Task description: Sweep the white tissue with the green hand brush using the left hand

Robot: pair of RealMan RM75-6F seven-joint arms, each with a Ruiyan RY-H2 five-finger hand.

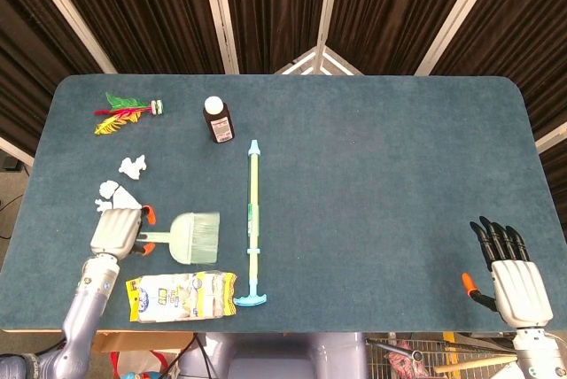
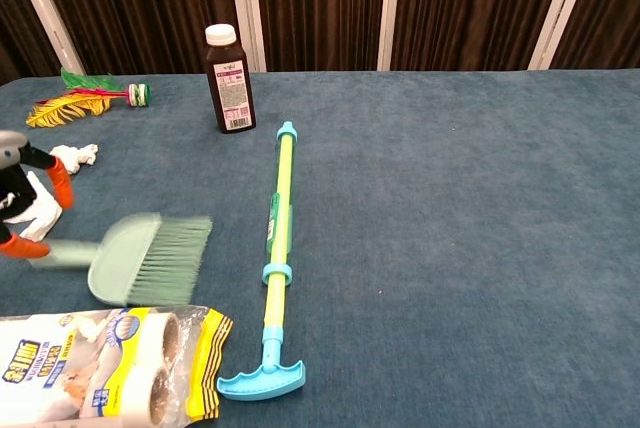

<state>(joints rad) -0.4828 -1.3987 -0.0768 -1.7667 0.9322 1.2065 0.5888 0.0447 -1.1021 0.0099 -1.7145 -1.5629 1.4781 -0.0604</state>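
While being released, green hand brush blurs, bristles rightward.

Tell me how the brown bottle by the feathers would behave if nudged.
The brown bottle stands upright, tall over a narrow base, so a push near its white cap would probably tip it. Its sides look rounded, so once down it may roll across the table. How full it is cannot be seen.

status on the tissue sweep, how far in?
Done: the left hand has lowered the green hand brush, bristles toward the long pump tube. In hand: releasing it, brush blurred in the chest view. Left: the white tissue pieces sit behind the hand, not gathered. The right hand rests idle.
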